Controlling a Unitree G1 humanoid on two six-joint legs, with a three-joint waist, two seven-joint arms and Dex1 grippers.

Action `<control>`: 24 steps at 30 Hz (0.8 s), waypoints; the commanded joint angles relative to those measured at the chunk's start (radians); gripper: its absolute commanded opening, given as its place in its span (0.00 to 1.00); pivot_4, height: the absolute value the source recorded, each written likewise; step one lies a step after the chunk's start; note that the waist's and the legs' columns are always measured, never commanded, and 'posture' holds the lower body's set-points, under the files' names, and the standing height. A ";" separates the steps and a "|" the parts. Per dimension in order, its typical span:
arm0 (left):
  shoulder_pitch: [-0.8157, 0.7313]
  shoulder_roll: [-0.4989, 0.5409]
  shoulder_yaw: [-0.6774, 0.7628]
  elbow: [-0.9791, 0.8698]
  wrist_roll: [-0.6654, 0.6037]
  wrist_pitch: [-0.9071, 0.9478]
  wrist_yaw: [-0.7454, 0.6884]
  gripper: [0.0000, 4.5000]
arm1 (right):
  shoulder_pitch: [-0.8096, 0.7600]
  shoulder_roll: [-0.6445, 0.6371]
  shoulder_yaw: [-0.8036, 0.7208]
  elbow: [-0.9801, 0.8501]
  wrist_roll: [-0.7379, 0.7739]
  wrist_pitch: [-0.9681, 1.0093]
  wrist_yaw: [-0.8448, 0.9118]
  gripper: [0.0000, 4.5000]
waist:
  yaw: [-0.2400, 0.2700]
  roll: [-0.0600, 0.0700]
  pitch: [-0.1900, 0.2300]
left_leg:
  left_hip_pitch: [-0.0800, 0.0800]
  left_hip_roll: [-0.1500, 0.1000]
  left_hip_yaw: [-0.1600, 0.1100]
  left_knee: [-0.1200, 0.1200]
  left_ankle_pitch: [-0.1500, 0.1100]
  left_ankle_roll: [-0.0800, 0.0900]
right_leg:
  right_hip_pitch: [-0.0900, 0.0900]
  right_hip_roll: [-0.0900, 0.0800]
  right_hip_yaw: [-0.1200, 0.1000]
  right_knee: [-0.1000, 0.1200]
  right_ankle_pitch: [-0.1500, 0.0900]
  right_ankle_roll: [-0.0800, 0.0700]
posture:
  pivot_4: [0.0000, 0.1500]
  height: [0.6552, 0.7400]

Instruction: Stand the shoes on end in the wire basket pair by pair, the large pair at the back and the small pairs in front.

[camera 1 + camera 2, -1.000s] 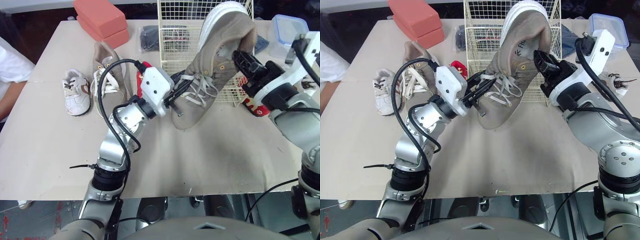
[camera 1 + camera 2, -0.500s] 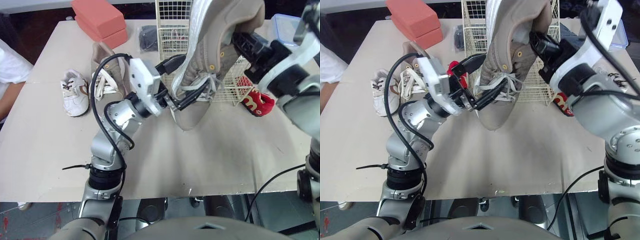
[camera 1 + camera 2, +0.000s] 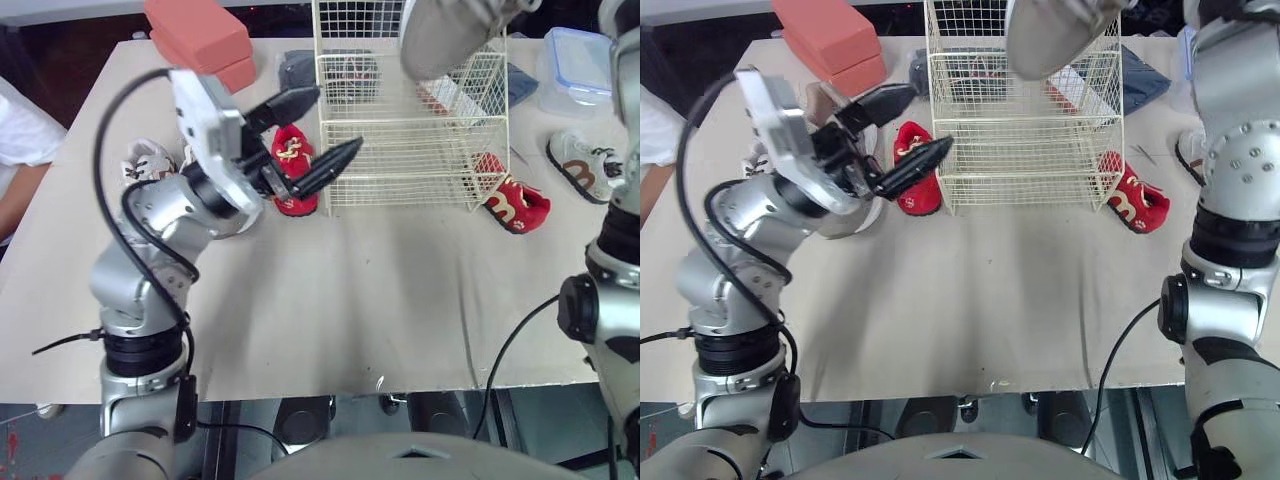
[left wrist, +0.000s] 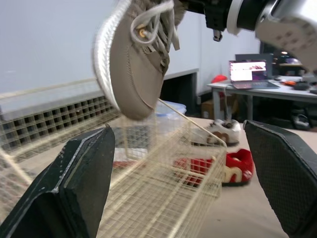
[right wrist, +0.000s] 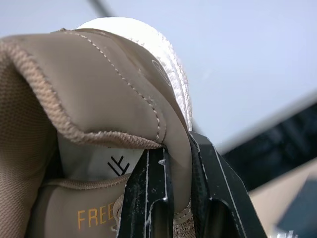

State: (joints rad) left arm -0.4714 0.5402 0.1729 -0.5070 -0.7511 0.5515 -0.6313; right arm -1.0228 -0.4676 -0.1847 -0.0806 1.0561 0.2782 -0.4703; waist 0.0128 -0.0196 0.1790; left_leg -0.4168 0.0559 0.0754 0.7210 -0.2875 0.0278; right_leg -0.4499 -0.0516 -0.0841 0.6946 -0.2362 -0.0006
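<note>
1. Shoe first: large tan shoe (image 3: pixel 447 35) hangs toe-down high over far-right part of wire basket (image 3: pixel 410 122), clear of rim, not yet inside. Toe-down pose suits standing it on end at the back.
2. R claw (image 5: pixel 176 166) pinches side wall, one finger inside the collar and one outside. Side grip leaves toe free to enter first & keeps claw above the wires.
3. L claw (image 3: pixel 336 120) is spread wide & empty, hovering just left of basket's near-left corner, above red shoe (image 3: pixel 923 195). Prob. parked there to steady basket or guide the shoe; can't tell which.
4. Basket stands upright at far-centre of bench (image 3: pixel 380 290). No shoe in it as far as wires show, so task looks to be at 1st drop. Large pair goes first, since a filled front row would block the back.
5. Small ones wait on bench: that red shoe just beside basket's left side, other red shoe (image 3: pixel 515 205) by near-right corner, small white shoe (image 3: pixel 582 172) further right.
6. Risks: dangling laces could snag wires; light basket may shift if toe hits rim.
</note>
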 commanded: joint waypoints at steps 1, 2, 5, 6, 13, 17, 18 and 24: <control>-0.034 0.017 0.076 -0.070 -0.107 0.066 0.091 1.00 | -0.127 0.059 -0.022 0.063 -0.148 -0.105 0.081 0.00 | -0.005 0.001 0.000 | -0.001 0.000 0.001 0.000 0.000 0.000 | -0.001 0.000 0.000 0.000 0.000 0.000 | 1.00 0.36; -0.038 0.022 0.088 -0.080 -0.119 0.078 0.114 1.00 | -0.152 0.077 -0.020 0.095 -0.189 -0.127 0.103 0.00 | -0.008 0.001 0.001 | -0.002 0.000 0.001 0.000 0.000 0.000 | -0.003 0.000 0.001 0.001 0.000 0.000 | 1.00 0.36; -0.039 0.045 0.096 -0.103 -0.121 0.102 0.157 1.00 | -0.190 0.111 -0.028 0.166 -0.295 -0.185 0.154 0.00 | -0.009 0.001 0.001 | -0.002 0.000 0.001 -0.001 0.000 0.000 | -0.004 -0.001 0.000 0.001 0.000 0.000 | 1.00 0.36; -0.040 0.047 0.100 -0.111 -0.124 0.107 0.178 1.00 | -0.199 0.122 -0.029 0.191 -0.321 -0.199 0.172 0.00 | -0.009 0.001 0.001 | -0.002 0.000 0.001 -0.002 0.000 0.000 | -0.004 -0.001 0.000 0.001 0.000 0.000 | 1.00 0.36; -0.040 0.076 0.115 -0.135 -0.133 0.115 0.236 1.00 | -0.193 0.148 0.024 0.279 -0.525 -0.193 0.256 0.00 | -0.007 0.001 0.001 | -0.002 0.000 0.001 -0.001 0.000 0.000 | -0.004 -0.001 0.000 0.002 0.000 0.000 | 1.00 0.36; -0.031 0.088 0.110 -0.143 -0.139 0.114 0.242 1.00 | -0.127 0.144 0.072 0.245 -0.647 -0.134 0.272 0.00 | -0.008 0.001 0.001 | -0.002 0.000 0.001 -0.001 0.000 0.000 | -0.004 -0.001 0.000 0.002 0.000 0.000 | 1.00 0.36; -0.030 0.090 0.110 -0.144 -0.141 0.114 0.243 1.00 | -0.106 0.149 0.077 0.239 -0.670 -0.118 0.264 0.00 | -0.008 0.001 0.001 | -0.002 0.000 0.001 -0.001 0.000 0.000 | -0.004 -0.001 0.000 0.001 0.000 0.000 | 1.00 0.36; -0.030 0.098 0.107 -0.134 -0.142 0.108 0.237 1.00 | 0.011 0.236 -0.001 0.193 -0.668 -0.019 0.171 0.00 | 0.001 0.001 0.001 | -0.002 0.000 0.001 0.000 0.000 -0.001 | -0.004 -0.002 0.000 0.002 0.000 0.000 | 1.00 0.36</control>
State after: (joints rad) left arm -0.4960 0.6229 0.2655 -0.6145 -0.8867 0.6719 -0.3909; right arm -1.0173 -0.2361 -0.1416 0.1860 0.3913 0.2402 -0.2681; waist 0.0134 -0.0184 0.1798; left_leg -0.4191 0.0556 0.0761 0.7206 -0.2871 0.0270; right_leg -0.4535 -0.0534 -0.0848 0.6964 -0.2360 -0.0010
